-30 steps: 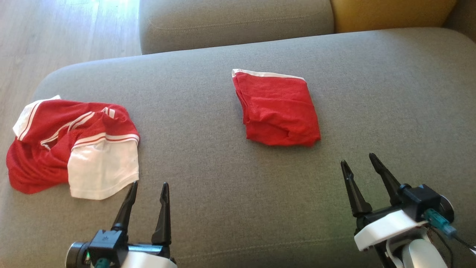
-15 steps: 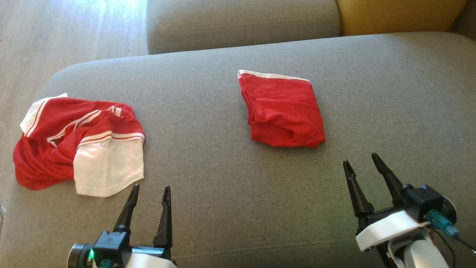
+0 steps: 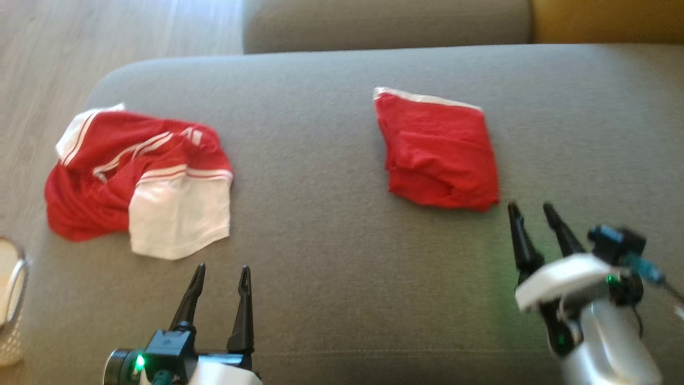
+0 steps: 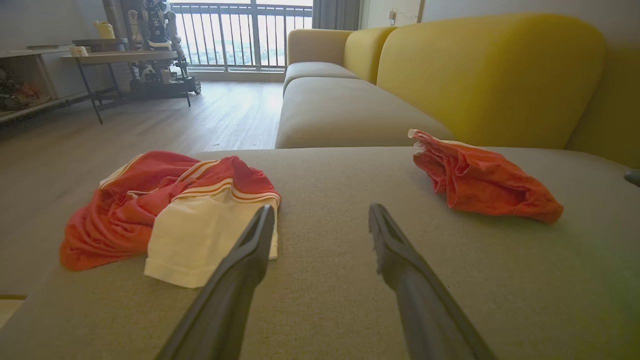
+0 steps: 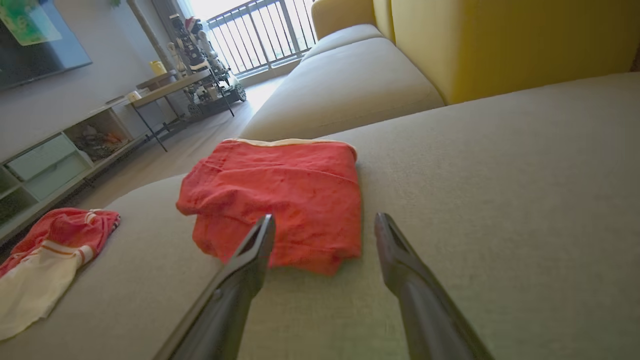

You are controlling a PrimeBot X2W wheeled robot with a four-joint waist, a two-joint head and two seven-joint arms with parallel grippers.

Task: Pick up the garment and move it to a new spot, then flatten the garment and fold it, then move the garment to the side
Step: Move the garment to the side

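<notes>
**1. Left gripper**. Fingers spread, nothing between them, low over the seat. Probably held wide so it is ready to take cloth.

**2. Crumpled garment**. Red, with a white panel and stripes, bunched in a heap. It lies just ahead and to the left of the left gripper's tips, near but apart, with the white hem closest to them. It is unfolded, so it is likely the piece to be worked; pick-up not yet done.

**3. Right gripper**. Fingers spread and empty. The tips point at the near edge of item 4, close but not touching.

**4. Folded garment**. Plain red with a white band along its far edge, squared and lying flat. It sits just ahead of the right gripper and well to the right of the left one. It is either finished or waiting to be moved aside; cannot tell which.
</notes>
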